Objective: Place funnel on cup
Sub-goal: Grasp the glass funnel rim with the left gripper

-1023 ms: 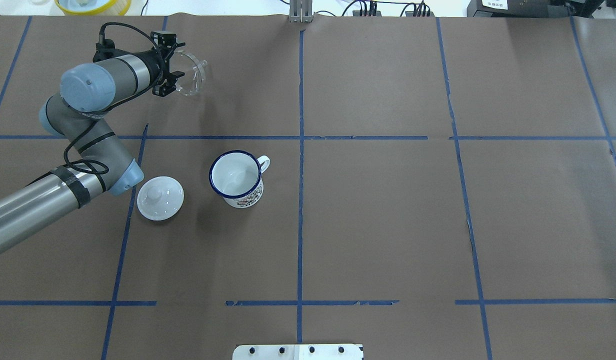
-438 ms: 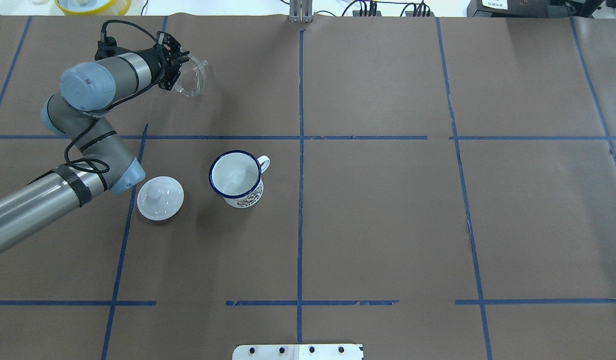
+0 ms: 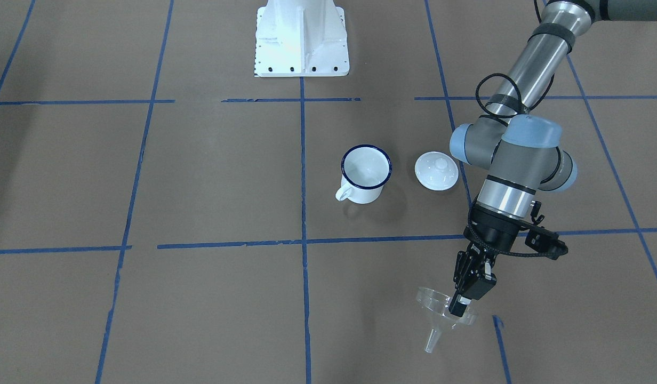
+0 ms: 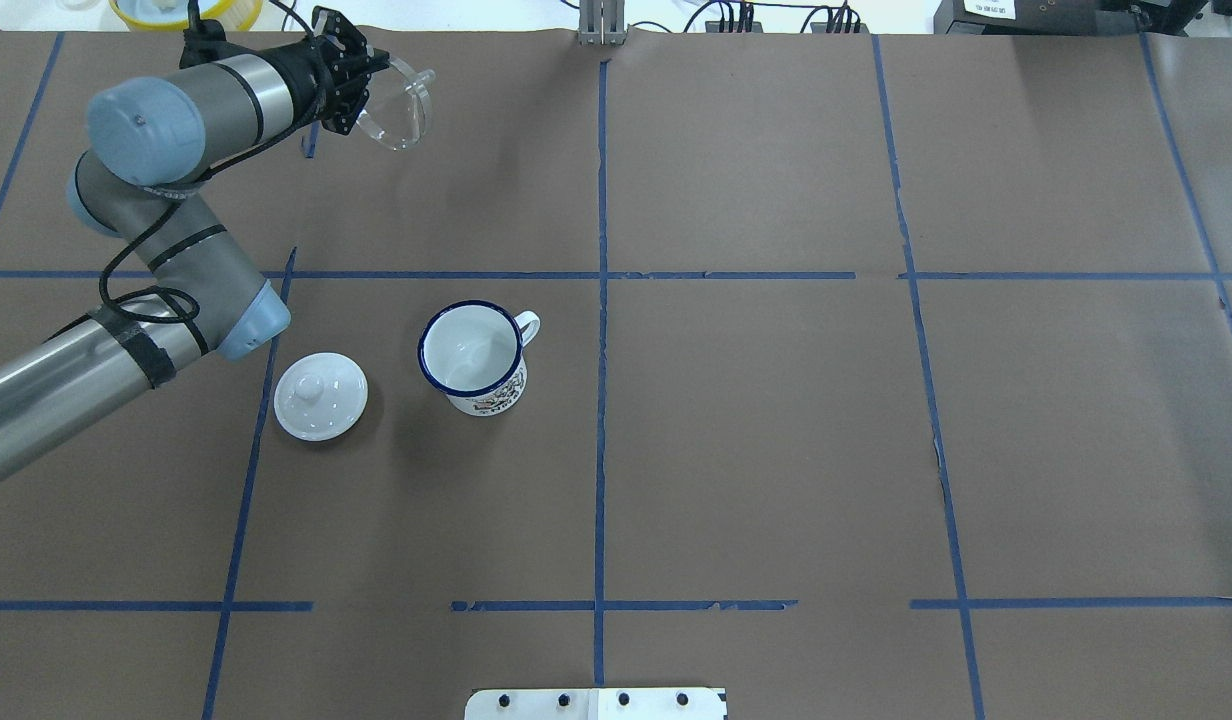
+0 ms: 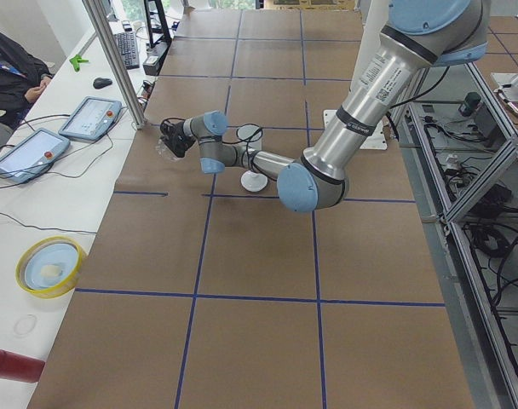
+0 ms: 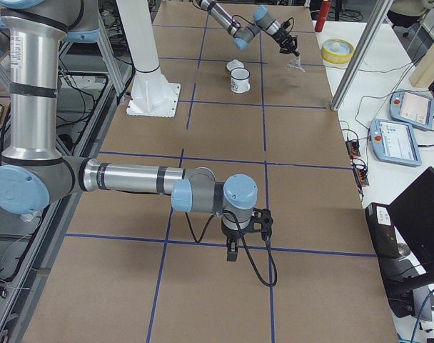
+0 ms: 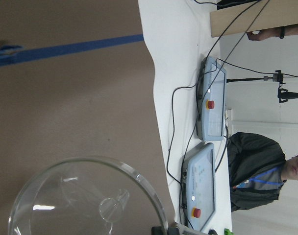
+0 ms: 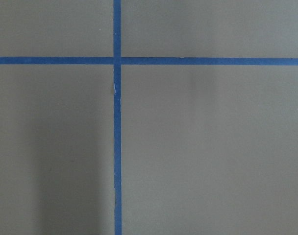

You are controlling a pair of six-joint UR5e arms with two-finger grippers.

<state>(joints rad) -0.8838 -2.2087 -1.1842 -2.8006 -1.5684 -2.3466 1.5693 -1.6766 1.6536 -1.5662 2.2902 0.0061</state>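
The clear funnel (image 4: 401, 100) hangs tilted in the air at the far left of the table, spout pointing away from the arm. My left gripper (image 4: 361, 88) is shut on its rim; this also shows in the front view, with the gripper (image 3: 461, 305) on the funnel (image 3: 439, 312). In the left wrist view the funnel (image 7: 85, 200) fills the lower left. The white cup (image 4: 473, 352) with a blue rim stands upright and empty, well nearer the robot than the funnel. My right gripper (image 6: 231, 250) hangs open over bare table far away.
A round white knobbed lid (image 4: 320, 396) lies just left of the cup, under my left forearm. A yellow bowl (image 4: 186, 10) and control tablets (image 7: 210, 105) sit on the white bench beyond the table's far edge. The robot's base (image 3: 302, 37) stands at the near edge.
My left gripper closed on the funnel's rim, then lifted it and carried it toward the table's far edge. The cup and the lid have not moved.
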